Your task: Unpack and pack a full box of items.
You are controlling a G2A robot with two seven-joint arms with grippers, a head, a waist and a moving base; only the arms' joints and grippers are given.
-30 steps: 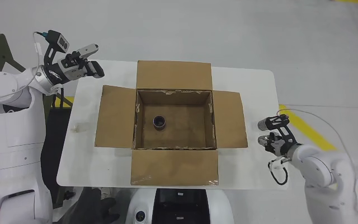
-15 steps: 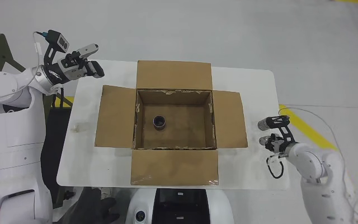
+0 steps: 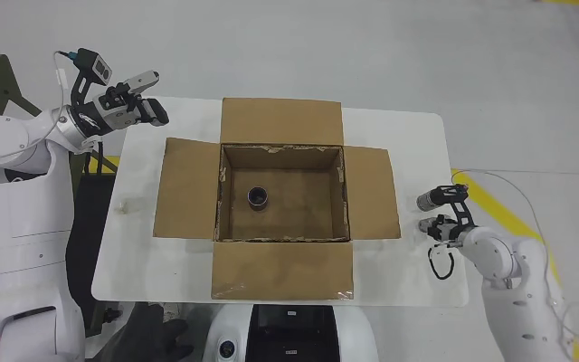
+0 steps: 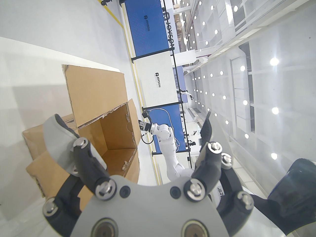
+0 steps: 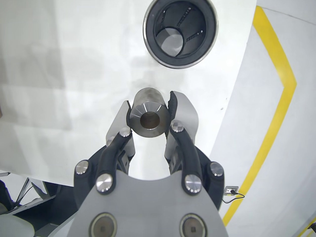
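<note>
An open cardboard box (image 3: 280,122) stands in the middle of the white table (image 3: 412,136), flaps spread out. Inside it lies one small dark ring-shaped part (image 3: 258,196). My right gripper (image 5: 149,109) is shut on a short steel cylinder (image 5: 149,118) with a bore through it, held low over the table near its right edge (image 3: 438,228). Just beyond it a black-lined metal ring (image 5: 180,27) stands on the table. My left gripper (image 4: 130,129) is open and holds nothing, raised past the box's far left corner (image 3: 149,109). The box (image 4: 98,99) lies ahead of it.
The table's right edge (image 5: 243,57) runs close to the metal ring, with a yellow floor line (image 5: 284,99) beyond it. Bare table lies on both sides of the box flaps. A small white scrap (image 3: 122,207) lies near the left edge.
The right arm has shifted slightly and turned its wrist by the table's right edge, still holding the cylinder. The left arm and the box have not moved.
</note>
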